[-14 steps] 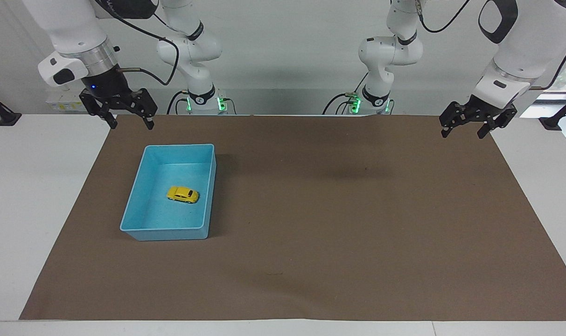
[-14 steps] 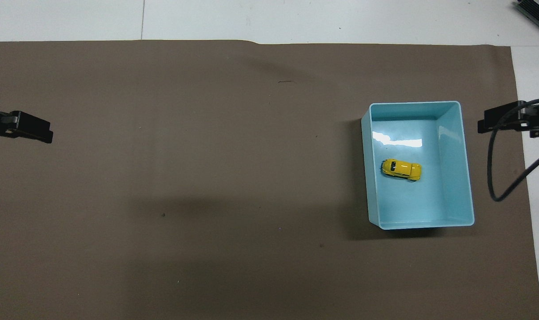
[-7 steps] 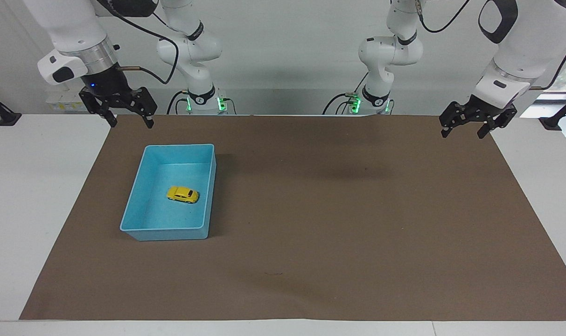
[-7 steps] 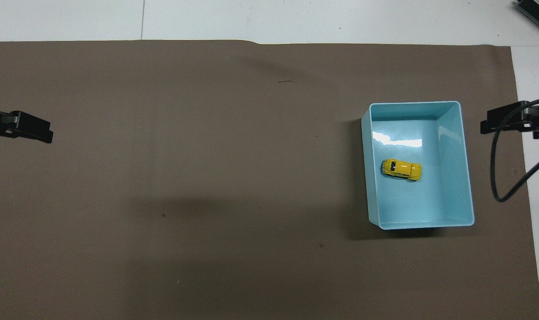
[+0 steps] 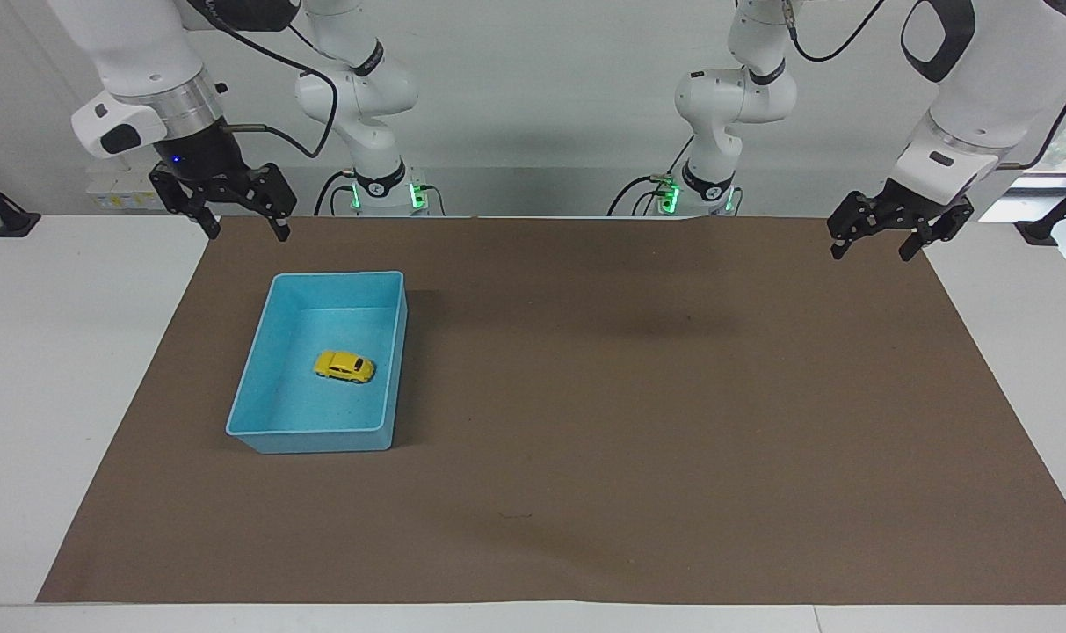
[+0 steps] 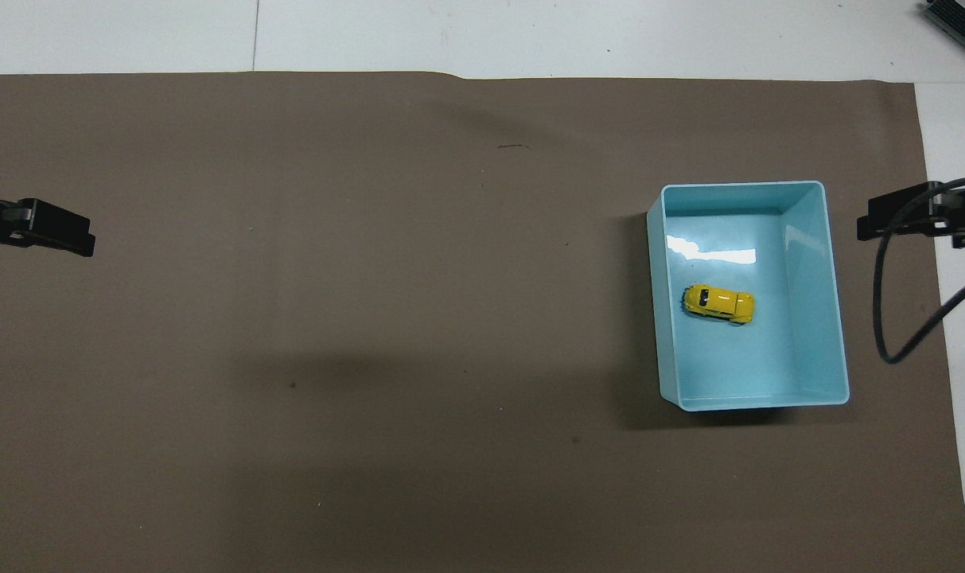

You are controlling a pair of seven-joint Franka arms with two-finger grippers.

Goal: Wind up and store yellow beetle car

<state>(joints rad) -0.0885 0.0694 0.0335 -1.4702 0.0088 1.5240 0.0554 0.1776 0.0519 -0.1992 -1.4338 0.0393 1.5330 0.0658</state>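
While both arms hang raised at the two side edges of the mat, the scene reads as follows.

Right end effector (image 5: 242, 230): up in the air by the mat's side edge at the right arm's end of the tabletop, fingers spread apart with nothing between them; in the overhead view only its dark tip (image 6: 900, 216) and a looping black cable (image 6: 896, 318) show beside the bin.

Left end effector (image 5: 875, 244): raised by the mat's side edge at the left arm's end, fingers spread and holding nothing; this arm waits, well apart from the bin.

Bin (image 5: 269, 431): a light blue rectangular tray standing on the mat toward the right arm's end, open at the top, near the right end effector's side edge.

Car (image 5: 344, 367): the yellow beetle sits on its wheels on the bin's floor, about in the middle (image 6: 718, 303), lying crosswise to the bin's long sides and clear of all four walls.

Mat (image 5: 638, 422): a brown sheet covering most of the white tabletop (image 5: 58, 352).
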